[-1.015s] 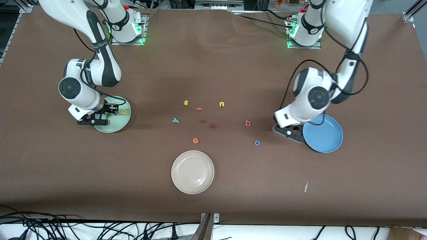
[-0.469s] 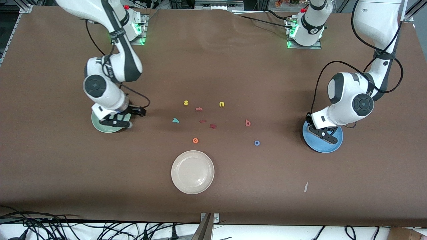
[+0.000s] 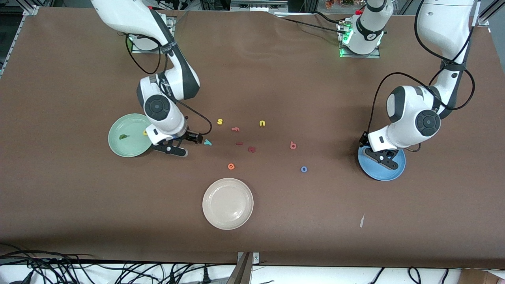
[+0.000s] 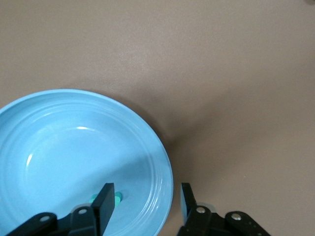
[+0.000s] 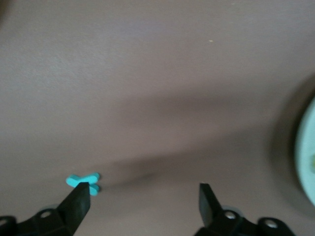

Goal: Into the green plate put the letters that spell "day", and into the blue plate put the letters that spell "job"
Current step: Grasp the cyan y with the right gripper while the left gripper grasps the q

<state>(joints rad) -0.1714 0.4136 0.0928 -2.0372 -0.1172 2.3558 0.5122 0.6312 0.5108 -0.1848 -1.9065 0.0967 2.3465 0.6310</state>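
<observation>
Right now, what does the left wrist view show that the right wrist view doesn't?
Only the left wrist view: the blue plate, a teal letter lying in it, and the open left gripper over the plate's rim. Only the right wrist view: the cyan y on the table, the green plate's edge, and the open right gripper. Both: brown table.

Front cam sits high, facing both arm bases along the table (image 3: 276, 236) top edge; you get the whole tabletop in one shot. Left wrist cam looks straight down, close in, past its own fingertips (image 4: 106, 196) onto the blue plate (image 4: 59, 147), the same blue plate you see at the left arm's end in front. Right wrist cam looks down just as close at bare table and the cyan y (image 5: 83, 181), shared with front mid-table beside the green plate (image 3: 126, 148).
</observation>
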